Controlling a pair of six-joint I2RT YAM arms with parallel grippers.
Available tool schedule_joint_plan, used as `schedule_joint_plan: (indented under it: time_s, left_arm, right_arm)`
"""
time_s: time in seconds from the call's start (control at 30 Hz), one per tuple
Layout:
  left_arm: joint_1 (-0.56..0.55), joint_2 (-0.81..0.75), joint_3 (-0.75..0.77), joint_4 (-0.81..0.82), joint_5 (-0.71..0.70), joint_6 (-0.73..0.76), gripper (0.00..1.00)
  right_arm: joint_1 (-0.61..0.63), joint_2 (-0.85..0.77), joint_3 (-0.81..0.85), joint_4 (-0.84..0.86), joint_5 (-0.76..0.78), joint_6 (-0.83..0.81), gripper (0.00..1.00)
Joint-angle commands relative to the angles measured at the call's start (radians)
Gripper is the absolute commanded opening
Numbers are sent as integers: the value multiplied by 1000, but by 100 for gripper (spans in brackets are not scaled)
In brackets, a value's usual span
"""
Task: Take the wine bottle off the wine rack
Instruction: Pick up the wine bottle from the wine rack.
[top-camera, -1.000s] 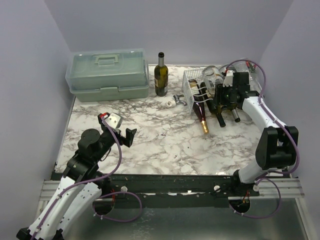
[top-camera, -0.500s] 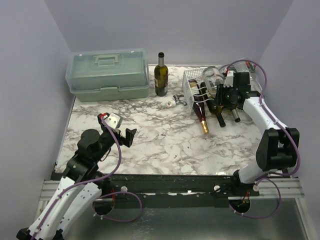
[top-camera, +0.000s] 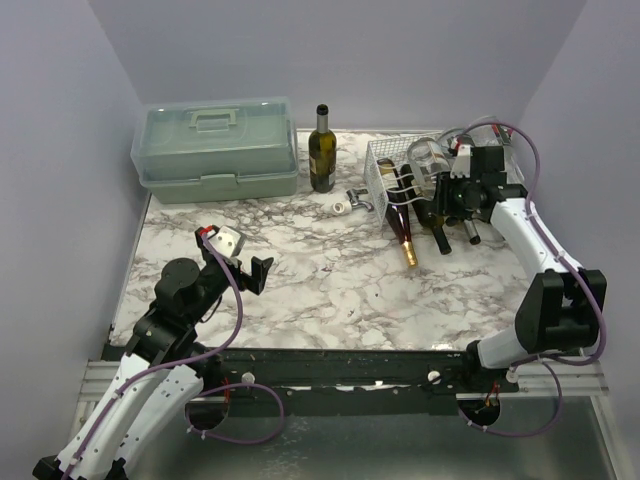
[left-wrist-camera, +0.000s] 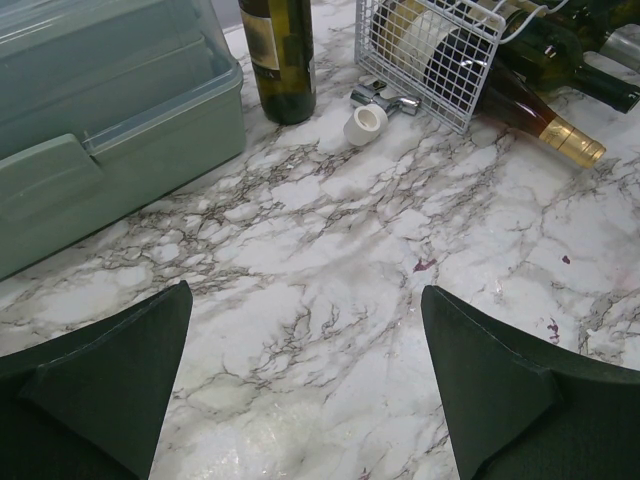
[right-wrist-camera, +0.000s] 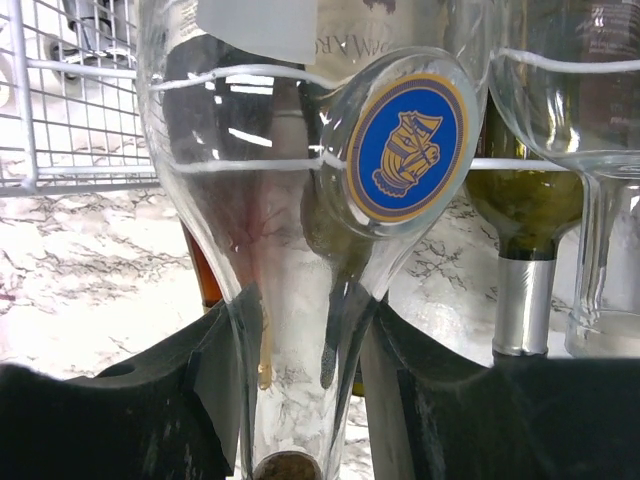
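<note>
Right wrist view: my right jaws gripped the clear wine bottle (right-wrist-camera: 290, 300) by its neck. I judged a slow, straight pull off the wine rack (right-wrist-camera: 70, 180) best — left jaws stood wide open.

Lab booth: bare lilac walls (top-camera: 60, 150), marble tabletop (top-camera: 330, 270)

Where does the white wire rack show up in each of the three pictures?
Top view: the rack is at the back right of the table.
Left wrist view: top right corner.
Right wrist view: mesh at upper left, wires across the top.
Shared landmark: the marble table under it.
</note>
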Motion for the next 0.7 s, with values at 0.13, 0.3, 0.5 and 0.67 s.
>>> schedule_joint_plan:
  time_s: [0.13,0.3,0.5,0.67]
  left_arm:
    - [6,1,-13,18,18,-2,99]
    - [6,4,-15,19,13,-2,99]
    - [6,8,-15,18,11,0,99]
    - [6,7,-16,19,11,-1,99]
  right_arm:
    - [0,-128,6,153,-83,-4,0]
    - [-9,-146,0,158,-115,-1,0]
    - [-17,-169,-17,173,-132,0,0]
    - [-27,-190,-25,179,-147,1,0]
